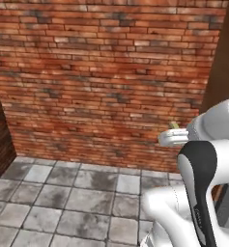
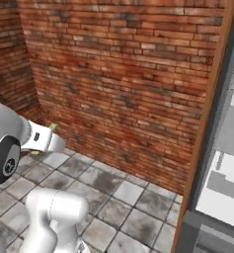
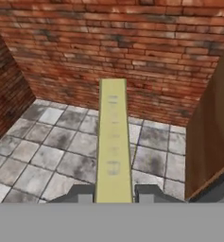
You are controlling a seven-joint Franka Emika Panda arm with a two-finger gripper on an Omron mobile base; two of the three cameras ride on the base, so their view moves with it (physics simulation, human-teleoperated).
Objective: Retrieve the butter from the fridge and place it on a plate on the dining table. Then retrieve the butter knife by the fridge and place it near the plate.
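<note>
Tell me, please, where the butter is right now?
In the hand view, the butter is held between the gripper's fingers, above the tiled floor before the brick wall.

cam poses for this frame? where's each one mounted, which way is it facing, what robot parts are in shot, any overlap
Left base view: behind the arm, left side; faces the brick wall and tiled floor; arm at lower right.
Right base view: behind, right side; same wall and floor, open fridge at right; arm at lower left.
Hand view: on the hand, looking along the held butter at wall and floor; finger tips at the bottom.
Shared: wall, floor, butter.
</note>
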